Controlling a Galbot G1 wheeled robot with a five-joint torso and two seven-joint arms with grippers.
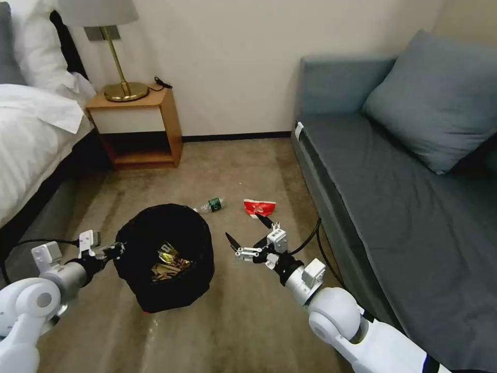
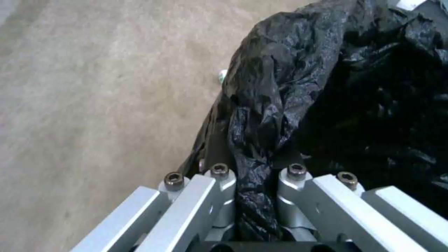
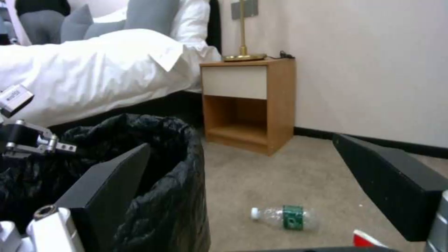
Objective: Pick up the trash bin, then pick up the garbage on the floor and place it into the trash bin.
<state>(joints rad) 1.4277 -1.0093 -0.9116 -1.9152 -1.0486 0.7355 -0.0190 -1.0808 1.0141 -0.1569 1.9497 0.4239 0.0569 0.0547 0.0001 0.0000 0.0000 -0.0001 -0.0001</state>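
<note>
Meanwhile the left gripper (image 1: 116, 249) is clamping its fingers on the trash bin's (image 1: 164, 256) bag rim, seemingly holding it off the carpet; a gold wrapper (image 1: 168, 262) is lying inside; the right gripper (image 1: 247, 235) is hovering beside it, fingers apart; bottle (image 1: 210, 205) and red packet (image 1: 259, 207) are lying on the floor beyond.

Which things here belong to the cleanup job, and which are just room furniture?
Job:
- trash bin, rim gripped by the left gripper
- gold wrapper inside the bin
- plastic bottle on the floor
- red packet on the floor
- right gripper, open, beside the bin

Just lying about:
- nightstand
- lamp
- bed
- sofa
- cushion
</note>
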